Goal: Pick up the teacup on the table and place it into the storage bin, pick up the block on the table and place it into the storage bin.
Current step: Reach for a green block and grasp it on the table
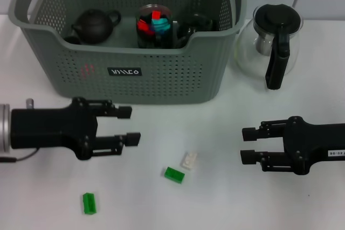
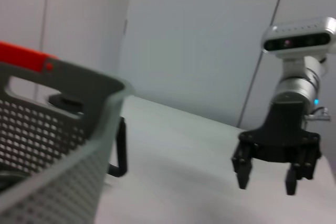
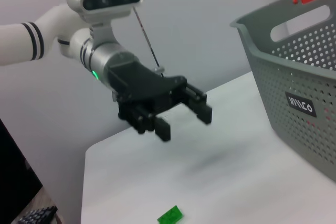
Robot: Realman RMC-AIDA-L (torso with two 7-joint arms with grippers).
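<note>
Head view: my left gripper (image 1: 131, 125) and right gripper (image 1: 248, 145) hang open, empty. I'd lower one squarely over the green block (image 1: 174, 174) near the basket (image 1: 135, 87).

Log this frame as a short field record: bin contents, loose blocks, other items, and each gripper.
storage bin: holds dark teapot, jar of coloured pieces, another dark item
blocks on table: green block, white block beside it, second green block apart
glass teapot: on table beside bin
left gripper: open, empty, before bin
right gripper: open, empty
</note>
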